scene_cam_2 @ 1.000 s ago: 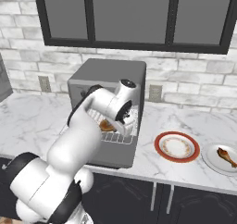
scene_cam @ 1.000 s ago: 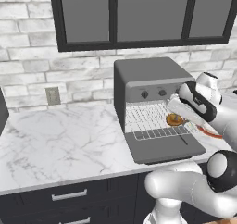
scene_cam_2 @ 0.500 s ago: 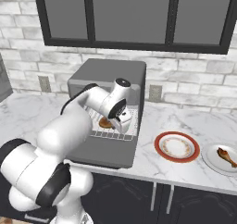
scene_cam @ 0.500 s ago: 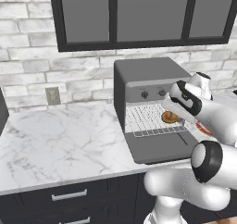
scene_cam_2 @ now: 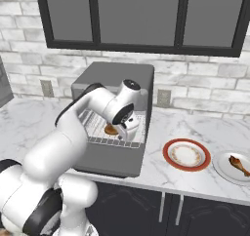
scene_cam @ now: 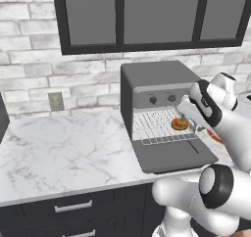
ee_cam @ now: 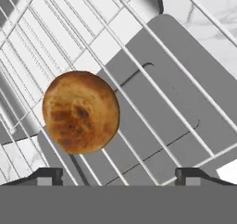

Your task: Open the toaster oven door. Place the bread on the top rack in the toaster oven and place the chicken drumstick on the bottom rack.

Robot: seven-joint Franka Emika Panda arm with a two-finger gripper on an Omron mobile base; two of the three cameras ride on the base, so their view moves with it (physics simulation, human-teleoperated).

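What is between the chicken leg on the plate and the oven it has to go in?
Nothing blocks the way, as far as the pictures show. The toaster oven door lies open and flat. Between the chicken drumstick and the toaster oven sits only a red-rimmed plate on the counter, easy to lift over. The bread lies on a pulled-out rack.

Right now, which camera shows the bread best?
The hand view: the bread looks big, lying on the wire rack. The left base view shows it small; the right base view shows it partly behind the arm.
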